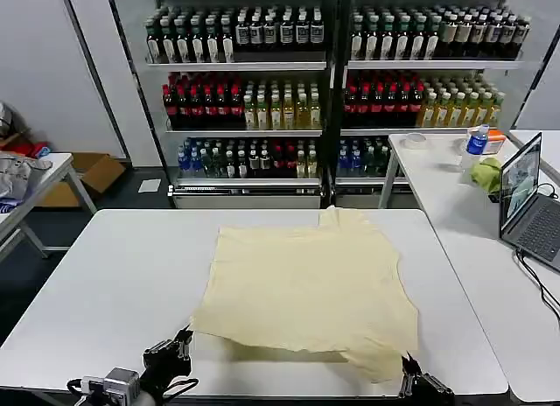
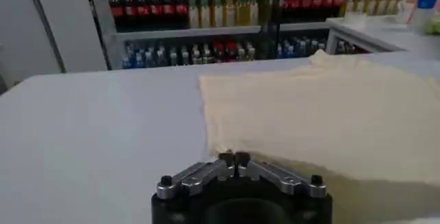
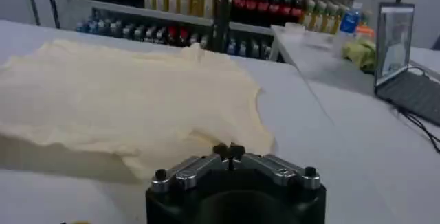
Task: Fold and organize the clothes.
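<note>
A: T-shirt point(image 1: 311, 288) first. Where is it?

B: Pale cream-yellow, spread mostly flat on the white worktop point(image 1: 114, 283), a bit right of centre. One part sticks out at the far edge. The near edge is uneven, and the near-right corner sags toward the worktop's near edge.

A: Folded?

B: Can't tell from these views how many layers. Surface is lightly wrinkled, and the near edge is lifted, with a shadow under it.

A: Left hand?

B: Left hand point(image 1: 179, 343) is raised above the near edge of the worktop, at the T-shirt's near-left corner. In the left wrist view its fingertips point(image 2: 225, 158) meet, so it's closed, with the corner of the cloth pinched between them.

A: Right hand?

B: Right hand point(image 1: 409, 368) is at the near-right corner of the T-shirt, right by the sagging bit. In the right wrist view the fingertips point(image 3: 221, 151) are together too, closed. Cloth is pinched between the tips.

A: Surroundings, quick.

B: A second white worktop point(image 1: 455, 205) stands to the right, carrying an open laptop point(image 1: 525, 196), a water bottle point(image 1: 475, 145) with a blue label and a small green cloth point(image 1: 486, 173). Far behind, drink coolers point(image 1: 332, 91) hold rows of bottles. Far left there's another table with grey fabric point(image 1: 17, 178), and a cardboard box point(image 1: 87, 174) on the floor.
</note>
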Controlling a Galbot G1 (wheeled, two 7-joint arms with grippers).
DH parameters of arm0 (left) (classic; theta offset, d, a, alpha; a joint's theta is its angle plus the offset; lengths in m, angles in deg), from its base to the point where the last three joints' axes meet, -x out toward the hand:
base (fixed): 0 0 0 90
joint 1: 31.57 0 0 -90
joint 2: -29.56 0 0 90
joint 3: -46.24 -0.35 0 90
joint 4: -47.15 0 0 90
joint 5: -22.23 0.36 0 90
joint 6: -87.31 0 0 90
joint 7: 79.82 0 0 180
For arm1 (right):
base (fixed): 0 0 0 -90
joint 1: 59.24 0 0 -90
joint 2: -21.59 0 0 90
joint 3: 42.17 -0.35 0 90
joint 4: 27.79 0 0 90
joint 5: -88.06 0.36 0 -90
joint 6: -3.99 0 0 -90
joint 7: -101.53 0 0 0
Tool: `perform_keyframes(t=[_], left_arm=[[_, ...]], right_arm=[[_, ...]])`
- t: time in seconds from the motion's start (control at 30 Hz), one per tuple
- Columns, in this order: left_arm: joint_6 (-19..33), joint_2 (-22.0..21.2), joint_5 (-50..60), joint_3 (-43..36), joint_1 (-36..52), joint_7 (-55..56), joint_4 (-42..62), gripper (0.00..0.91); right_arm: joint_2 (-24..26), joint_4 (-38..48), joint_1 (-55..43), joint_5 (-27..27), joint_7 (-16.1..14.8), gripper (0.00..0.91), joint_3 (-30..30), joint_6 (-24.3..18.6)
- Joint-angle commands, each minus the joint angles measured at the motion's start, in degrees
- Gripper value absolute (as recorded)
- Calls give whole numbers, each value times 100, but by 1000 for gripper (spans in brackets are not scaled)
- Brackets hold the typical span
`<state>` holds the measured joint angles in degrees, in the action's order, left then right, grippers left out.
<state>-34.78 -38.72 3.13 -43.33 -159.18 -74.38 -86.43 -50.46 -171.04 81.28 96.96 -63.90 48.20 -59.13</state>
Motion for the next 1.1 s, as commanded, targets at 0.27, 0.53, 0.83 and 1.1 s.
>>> perform_keyframes(t=[0.27, 0.53, 0.83, 1.1], left_arm=[[9, 406, -13, -259, 775, -88, 835, 0], [-80, 642, -143, -451, 1457, -100, 1294, 10], [-93, 855, -260, -679, 2187, -97, 1703, 10], [-94, 915, -234, -1012, 2682, -66, 2105, 10]], right_arm=[[547, 658, -1553, 940, 26, 0, -214, 191], [913, 1175, -2295, 1314, 45, 0, -91, 317], [1366, 1631, -3159, 1618, 39, 0, 171, 508], [1575, 2151, -3903, 1633, 44, 0, 658, 594]])
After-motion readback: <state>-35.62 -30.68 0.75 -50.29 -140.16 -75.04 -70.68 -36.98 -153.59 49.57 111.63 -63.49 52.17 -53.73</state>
